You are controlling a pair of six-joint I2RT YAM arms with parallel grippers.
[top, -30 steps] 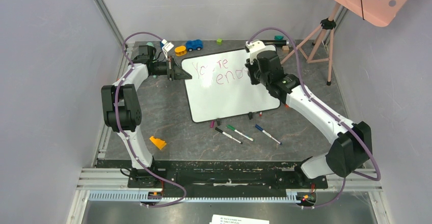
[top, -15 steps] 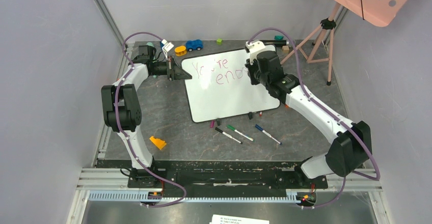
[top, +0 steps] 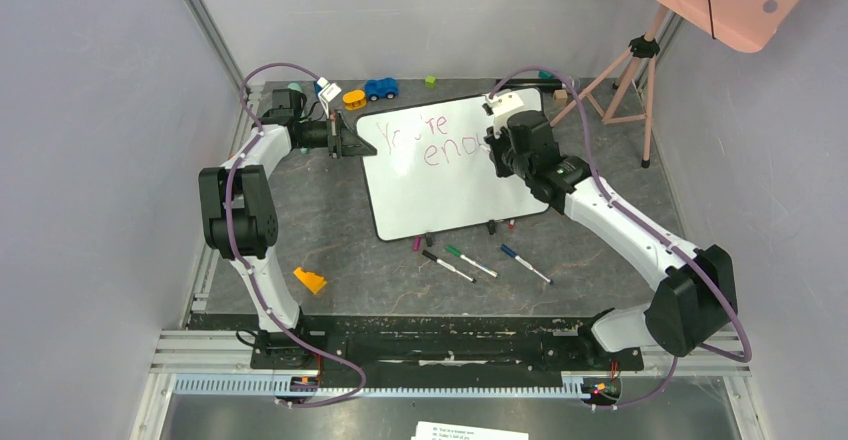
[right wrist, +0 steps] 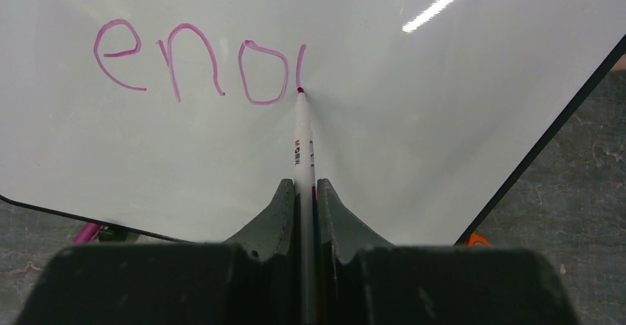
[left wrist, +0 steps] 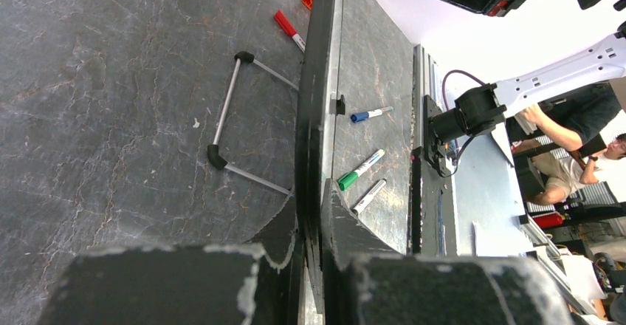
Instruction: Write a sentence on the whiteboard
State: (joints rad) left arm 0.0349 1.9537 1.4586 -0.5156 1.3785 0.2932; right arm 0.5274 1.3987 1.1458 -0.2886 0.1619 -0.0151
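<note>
Right gripper (right wrist: 301,196) pinches a slim white pink-tipped marker (right wrist: 300,137), tip touching the big glossy black-framed whiteboard (right wrist: 443,81) just past the pink "eno" lettering (right wrist: 184,63), while the left gripper (left wrist: 314,210) clamps the board's edge, probably so it can't slide on the dark grey surface (left wrist: 111,81).

Markers (top: 470,260) obstruct near side of whiteboard (top: 440,195); toys (top: 380,88) crowd far side.

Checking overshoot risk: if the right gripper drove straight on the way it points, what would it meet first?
The whiteboard: the right gripper is shut on a marker whose tip touches it just right of the pink letters. Nothing else lies between.
</note>
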